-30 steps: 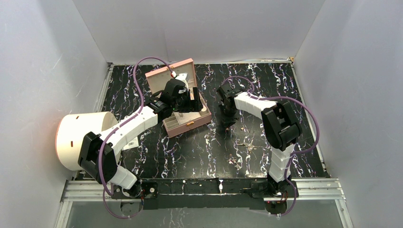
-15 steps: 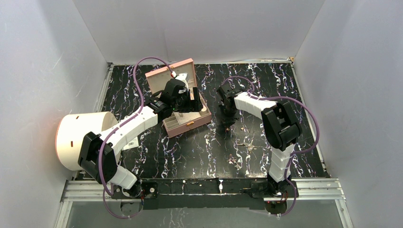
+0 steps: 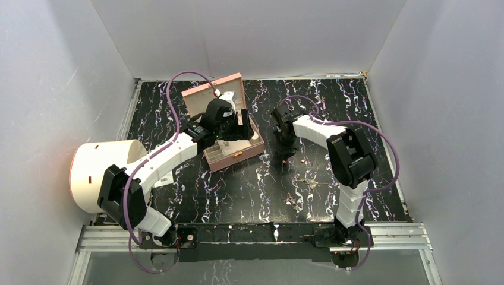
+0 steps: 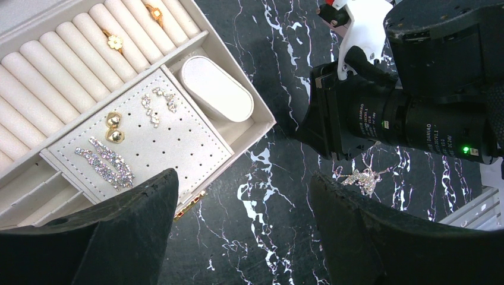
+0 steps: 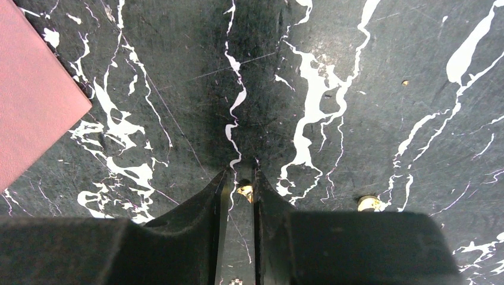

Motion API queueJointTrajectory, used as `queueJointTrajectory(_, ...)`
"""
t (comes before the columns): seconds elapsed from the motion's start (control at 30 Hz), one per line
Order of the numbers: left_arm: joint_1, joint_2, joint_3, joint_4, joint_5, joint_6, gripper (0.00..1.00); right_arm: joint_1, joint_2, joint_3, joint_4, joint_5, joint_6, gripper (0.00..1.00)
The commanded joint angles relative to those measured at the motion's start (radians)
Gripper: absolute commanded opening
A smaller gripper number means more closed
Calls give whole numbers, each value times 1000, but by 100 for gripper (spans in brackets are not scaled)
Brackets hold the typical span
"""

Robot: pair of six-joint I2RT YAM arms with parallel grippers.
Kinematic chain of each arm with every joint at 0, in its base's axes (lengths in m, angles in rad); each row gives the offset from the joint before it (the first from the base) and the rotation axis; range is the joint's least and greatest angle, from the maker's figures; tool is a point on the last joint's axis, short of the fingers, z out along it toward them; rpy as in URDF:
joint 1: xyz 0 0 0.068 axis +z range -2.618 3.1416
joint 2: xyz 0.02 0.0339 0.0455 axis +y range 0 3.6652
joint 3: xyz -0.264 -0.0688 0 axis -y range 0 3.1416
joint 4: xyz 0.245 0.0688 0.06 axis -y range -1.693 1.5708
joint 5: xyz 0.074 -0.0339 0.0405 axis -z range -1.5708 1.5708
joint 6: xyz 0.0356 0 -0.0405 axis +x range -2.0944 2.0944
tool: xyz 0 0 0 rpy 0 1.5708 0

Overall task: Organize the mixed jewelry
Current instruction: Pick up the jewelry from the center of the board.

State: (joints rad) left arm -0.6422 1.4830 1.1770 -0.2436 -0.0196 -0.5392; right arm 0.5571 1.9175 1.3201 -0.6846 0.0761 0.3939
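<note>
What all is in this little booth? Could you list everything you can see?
jewelry box: one, pink outside, cream inside, open, left of centre.
gold rings: two, on the box's cream rolls.
gold studs: two, on the box's perforated panel.
sparkly silver earrings: a few, same panel.
loose jewelry: several tiny gold and silvery pieces, scattered right of the box.
round container: one, cream, far left.
paper tag: one, white, partly under the left arm.
table: one, black with white veins.
left gripper: black, open wide, over the box's edge.
right gripper: black, tips nearly together with a gold piece between them; grip unclear.
</note>
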Motion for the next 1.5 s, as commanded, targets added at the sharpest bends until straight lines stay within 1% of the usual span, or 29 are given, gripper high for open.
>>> queueJointTrajectory(0.0,-2,-32,16,-3,-16,7,79,5,-56,18,-21,-8,6,29)
queueJointTrajectory(0.13,-1,-29,17,-3,-16,7,79,5,-63,12,-26,-7,2,27)
queueJointTrajectory(0.27,-2,-27,18,-3,-11,7,79,5,-63,12,-25,-3,0,22)
queueJointTrajectory(0.53,-2,-30,16,-3,-13,5,79,5,-51,12,-29,1,-4,18)
queueJointTrajectory(0.67,-2,-29,15,-3,-13,5,79,5,-55,9,-29,0,-6,11)
queueJointTrajectory(0.77,-2,-27,16,-3,-11,4,79,4,-56,8,-26,-5,-6,0)
queueJointTrajectory(1.03,-2,-30,16,-3,-13,4,79,3,-94,-5,13,-23,14,0)
queueJointTrajectory(1.13,-2,-31,14,-3,-14,4,79,-9,-129,-20,49,-68,36,0)
queueJointTrajectory(1.23,-2,-34,9,-2,-16,2,79,-34,-162,-50,92,-170,73,0)
queueJointTrajectory(1.37,-2,-36,1,7,-12,0,79,-96,-207,-106,171,-340,150,0)
queueJointTrajectory(1.47,-1,-35,-5,23,3,-3,79,-150,-242,-161,268,-509,239,0)
